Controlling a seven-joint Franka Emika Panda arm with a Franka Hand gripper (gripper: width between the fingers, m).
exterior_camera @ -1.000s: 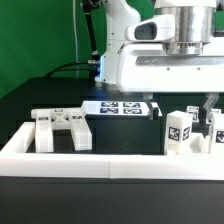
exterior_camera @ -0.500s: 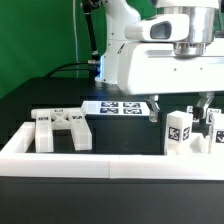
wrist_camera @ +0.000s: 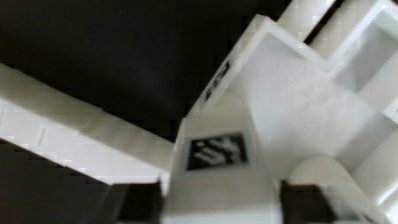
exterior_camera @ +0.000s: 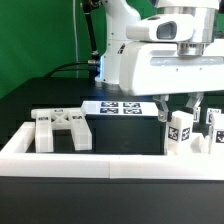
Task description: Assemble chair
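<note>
The chair is in loose white pieces. An X-braced panel (exterior_camera: pixel 62 128) lies at the exterior view's left. An upright tagged block (exterior_camera: pixel 178 131) stands at the right, and my gripper (exterior_camera: pixel 180 110) is down over its top. In the wrist view the same block (wrist_camera: pixel 222 150) fills the space between my two dark fingers (wrist_camera: pixel 141 203), which are still closing, so my gripper (wrist_camera: pixel 226 205) is not yet shut on it. The block still rests on a white panel piece. More tagged white pieces (exterior_camera: pixel 214 125) stand just right of it, partly cut off by the frame edge.
A long low white border wall (exterior_camera: pixel 100 160) runs along the front. The marker board (exterior_camera: pixel 120 107) lies flat behind the parts. The large white robot body (exterior_camera: pixel 150 60) hangs over the right half. A black cable trails at the back left.
My gripper has stayed over the tagged block. Its fingers, wide apart before, are closing in on the block's sides. The other pieces have not moved.
</note>
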